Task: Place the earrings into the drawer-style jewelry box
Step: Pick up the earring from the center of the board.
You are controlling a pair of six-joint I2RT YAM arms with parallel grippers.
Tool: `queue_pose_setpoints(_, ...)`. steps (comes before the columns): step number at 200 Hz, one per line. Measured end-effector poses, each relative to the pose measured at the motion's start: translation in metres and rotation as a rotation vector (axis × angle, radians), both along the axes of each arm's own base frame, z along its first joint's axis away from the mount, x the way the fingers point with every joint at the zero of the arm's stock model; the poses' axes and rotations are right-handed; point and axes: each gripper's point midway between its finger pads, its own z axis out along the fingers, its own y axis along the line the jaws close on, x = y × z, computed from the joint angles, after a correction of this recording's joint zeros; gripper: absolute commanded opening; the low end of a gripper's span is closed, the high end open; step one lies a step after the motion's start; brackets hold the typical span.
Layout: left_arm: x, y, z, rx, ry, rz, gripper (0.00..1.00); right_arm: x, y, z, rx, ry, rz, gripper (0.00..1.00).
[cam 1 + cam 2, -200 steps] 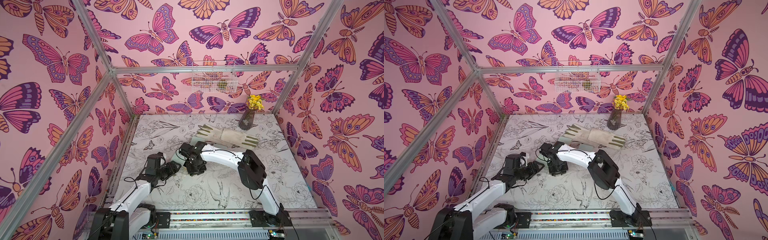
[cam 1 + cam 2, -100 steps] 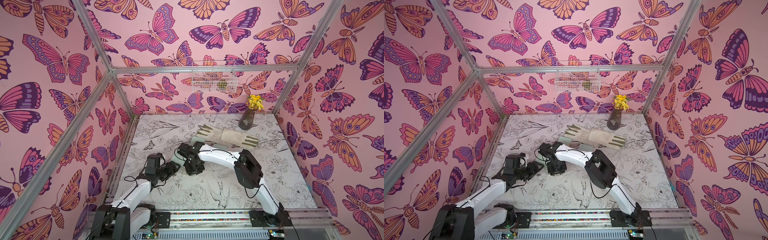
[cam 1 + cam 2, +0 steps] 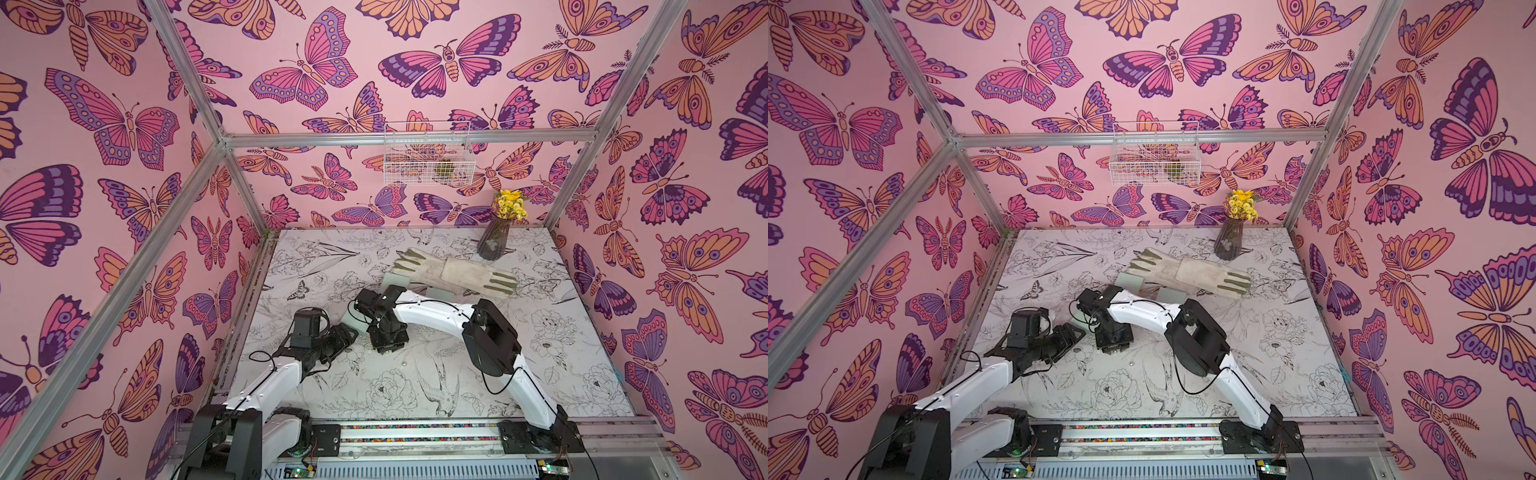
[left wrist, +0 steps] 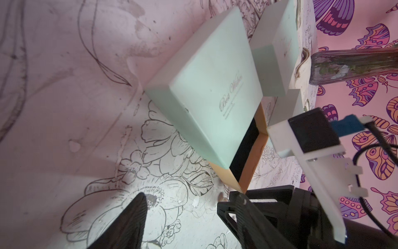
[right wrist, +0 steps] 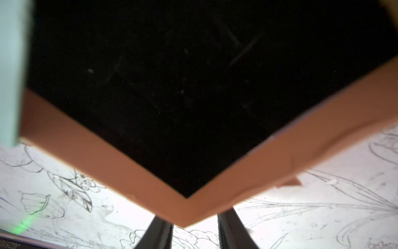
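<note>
The jewelry box (image 4: 204, 86) is a mint sleeve lying on the table, with its orange drawer (image 4: 243, 172) pulled out and showing a black lining (image 5: 172, 86). Two small pale bits, seemingly the earrings (image 4: 195, 201), lie on the table just off the drawer's corner. My left gripper (image 4: 187, 226) is open low over the table, and the pale bits lie ahead of its fingers. My right gripper (image 5: 195, 231) is at the drawer's outer corner with its jaws apart. That corner hides the fingertips. In both top views the two grippers (image 3: 349, 332) (image 3: 1113, 338) stand close together.
A pair of pale work gloves (image 3: 453, 276) lies behind the box across two more mint boxes (image 4: 277, 49). A dark vase of yellow flowers (image 3: 494, 241) stands at the back right. A wire basket (image 3: 428, 153) hangs on the back wall. Patterned walls close in three sides.
The right arm has shifted slightly to the left at the drawer and its jaws have narrowed a little. The left arm has hardly moved.
</note>
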Motion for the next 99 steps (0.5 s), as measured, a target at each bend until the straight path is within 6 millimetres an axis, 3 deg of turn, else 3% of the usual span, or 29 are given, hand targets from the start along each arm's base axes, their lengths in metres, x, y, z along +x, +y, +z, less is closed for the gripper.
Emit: queue_pose_setpoints(99,-0.0012,0.0015,-0.0019,0.006,0.010,0.006,0.66,0.0003,0.0030,-0.0035,-0.007,0.014,0.000,0.32)
